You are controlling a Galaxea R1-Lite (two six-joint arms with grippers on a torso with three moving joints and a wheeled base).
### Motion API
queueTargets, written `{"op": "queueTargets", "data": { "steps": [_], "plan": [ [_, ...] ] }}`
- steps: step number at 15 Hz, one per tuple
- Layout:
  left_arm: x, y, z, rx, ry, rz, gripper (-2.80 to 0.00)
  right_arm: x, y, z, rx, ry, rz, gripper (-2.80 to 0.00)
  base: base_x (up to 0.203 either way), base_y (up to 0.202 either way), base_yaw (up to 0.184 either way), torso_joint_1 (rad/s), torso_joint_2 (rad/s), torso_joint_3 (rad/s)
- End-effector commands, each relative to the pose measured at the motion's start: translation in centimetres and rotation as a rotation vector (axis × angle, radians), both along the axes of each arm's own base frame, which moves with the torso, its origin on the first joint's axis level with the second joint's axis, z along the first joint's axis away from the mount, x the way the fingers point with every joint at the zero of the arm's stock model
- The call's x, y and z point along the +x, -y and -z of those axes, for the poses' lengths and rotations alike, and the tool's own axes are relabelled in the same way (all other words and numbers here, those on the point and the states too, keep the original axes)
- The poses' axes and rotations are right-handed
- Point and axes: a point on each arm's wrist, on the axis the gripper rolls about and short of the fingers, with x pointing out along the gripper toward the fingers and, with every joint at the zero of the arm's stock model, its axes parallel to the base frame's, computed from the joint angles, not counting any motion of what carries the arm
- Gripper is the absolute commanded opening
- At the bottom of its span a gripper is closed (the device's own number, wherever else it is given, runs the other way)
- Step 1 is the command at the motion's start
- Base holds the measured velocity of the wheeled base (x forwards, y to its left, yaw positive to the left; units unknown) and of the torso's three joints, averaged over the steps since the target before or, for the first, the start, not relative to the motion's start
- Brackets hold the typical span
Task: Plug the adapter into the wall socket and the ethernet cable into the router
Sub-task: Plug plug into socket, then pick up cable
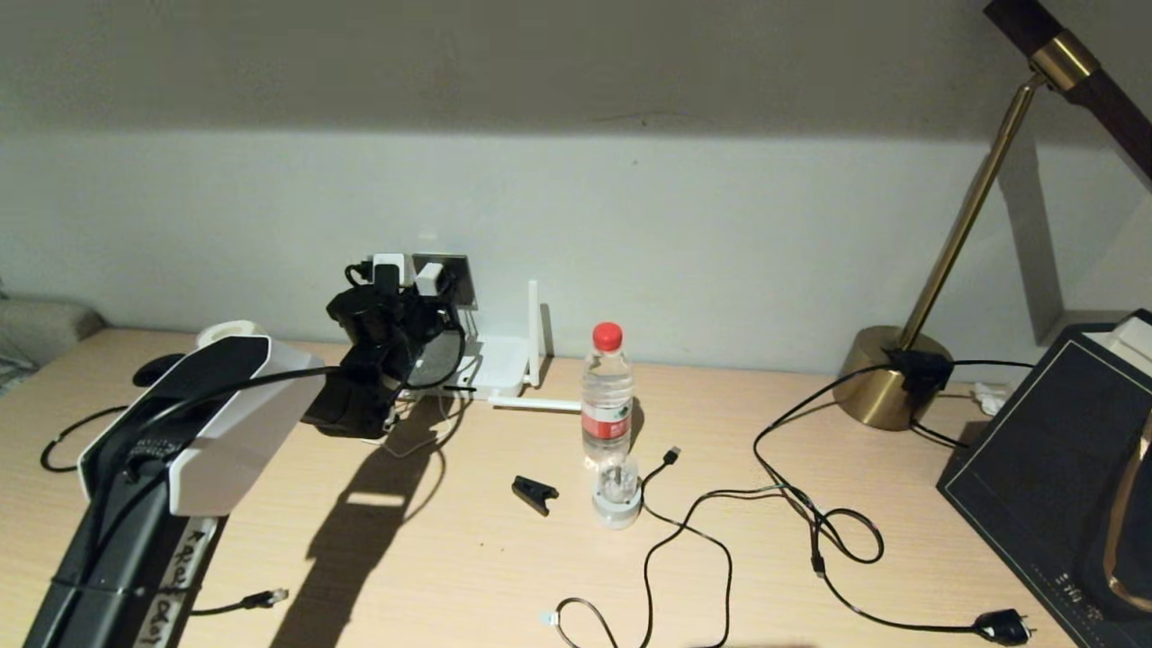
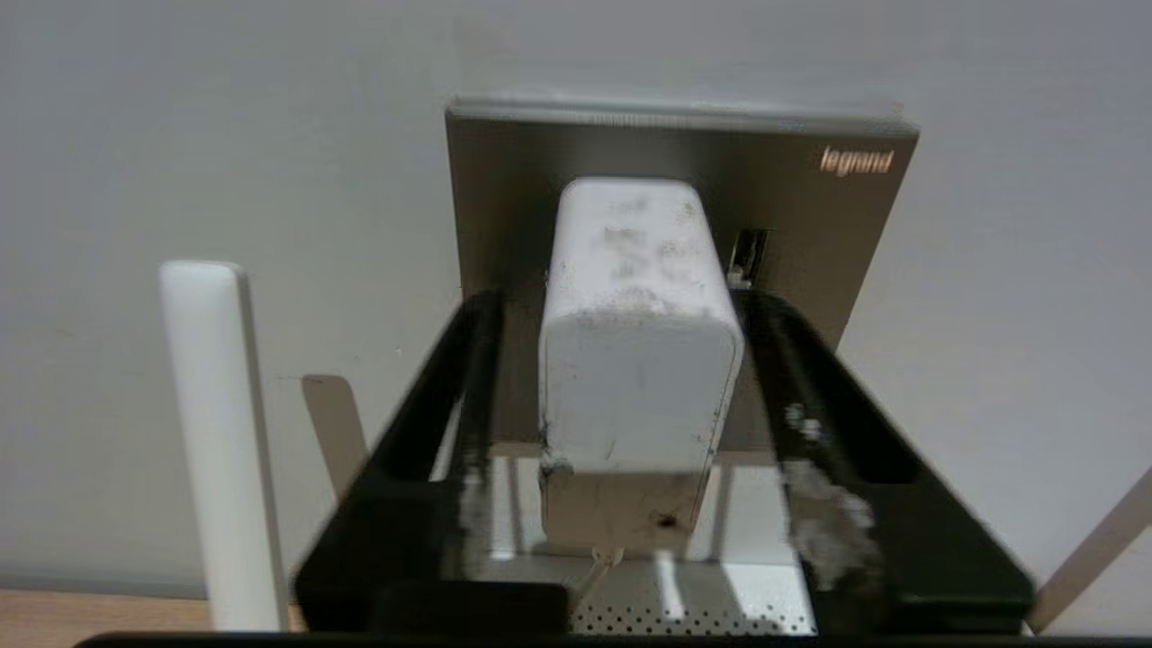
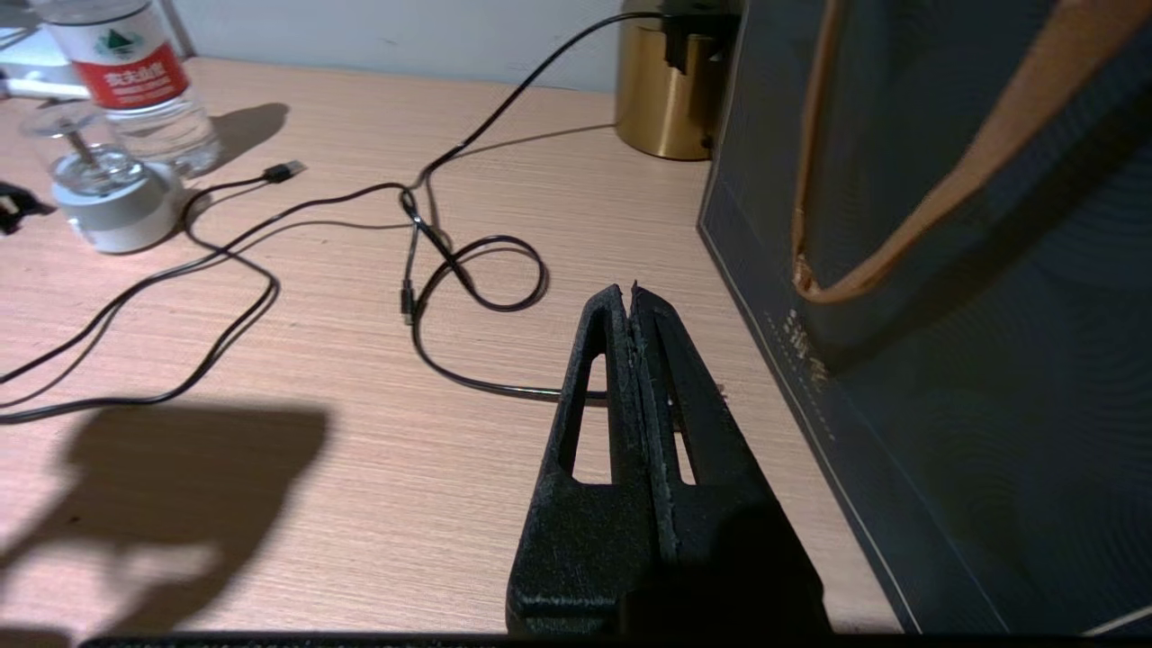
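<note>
1. adapter (image 2: 641,360) sits seated in the socket (image 2: 810,234) on the wall, straight ahead of the left claw (image 2: 630,396), its long axis pointing back at the claw.
2. left claw straddles it, black fingers (image 2: 810,423) standing clear on both sides; parted, gripping nothing.
3. adapter is a scuffed white rounded block; socket is a brushed grey metal plate.
4. router (image 1: 500,362), smooth white with slim antennas, lies on the surface just beside and below the socket.
5. cable (image 1: 266,598) plug lies near the left arm, so the left looks nearer.
6. right claw (image 3: 632,301) hangs pressed closed, empty, by a dark bag (image 3: 990,378).
</note>
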Motion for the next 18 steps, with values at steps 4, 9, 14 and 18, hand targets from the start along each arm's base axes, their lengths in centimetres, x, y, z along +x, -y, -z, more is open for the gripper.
{"op": "queueTargets", "data": {
  "steps": [4, 9, 14, 18],
  "plan": [
    [-0.1, 0.0, -0.2, -0.002, 0.013, -0.003, 0.00, 0.1, 0.0, 0.1, 0.000, -0.006, -0.001, -2.80, 0.000, 0.000, 0.000, 0.000, 0.00, 0.000],
    [-0.5, 0.0, -0.3, -0.003, 0.031, -0.004, 0.00, 0.1, 0.0, 0.1, 0.000, -0.006, -0.001, -2.80, 0.000, 0.000, 0.000, 0.000, 0.00, 0.000],
    [-5.0, 0.3, -2.1, 0.003, 0.008, 0.026, 0.00, 0.0, 0.0, 0.1, 0.000, -0.005, 0.000, -2.80, 0.000, 0.000, 0.000, 0.000, 0.00, 0.000],
    [-10.6, 0.4, -6.3, -0.002, 0.045, 0.052, 0.00, 0.0, 0.0, 0.1, 0.000, -0.006, 0.000, -2.80, 0.000, 0.000, 0.000, 0.000, 0.00, 0.000]
  ]
}}
